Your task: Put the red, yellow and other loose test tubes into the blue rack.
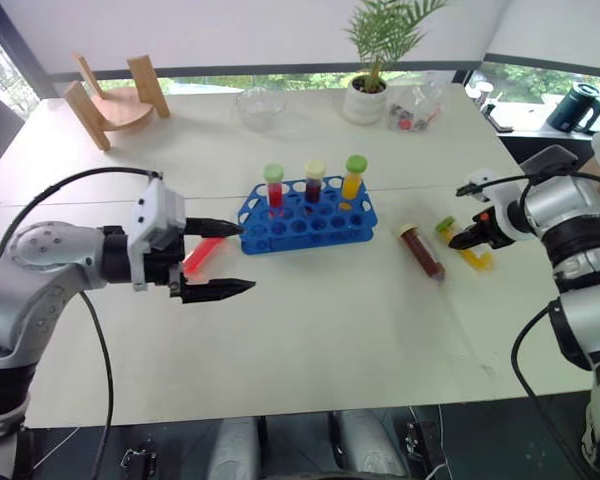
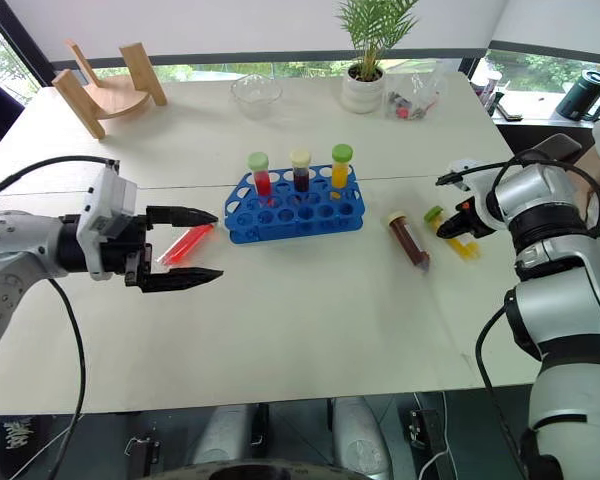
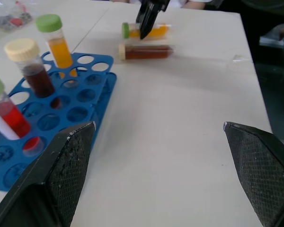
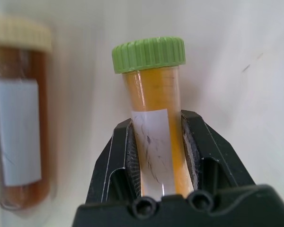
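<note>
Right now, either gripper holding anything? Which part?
The right gripper is shut on the yellow tube, fingers clamped across its labelled body below the green cap, tube lying on the table. The left gripper is open, holding nothing.

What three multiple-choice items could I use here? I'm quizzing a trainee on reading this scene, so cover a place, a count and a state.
1. Where does the dark brown test tube with the cream cap lie?
A. Upright in the blue plastic rack
B. On the white table, between the rack and the right gripper
C. Beside the wooden stand

2. How many capped tubes stand in the blue plastic rack?
A. Three
B. One
C. Five

3. What is the right gripper doing?
A. Hanging open over the rack
B. Closed on the brown tube
C. Closed on the yellow tube with the green cap

Answers: 1 B, it lies flat on the table to the rack's right; 2 A, two green caps and one cream cap rise from it; 3 C, the right wrist view shows both fingers pressed against its sides.
</note>
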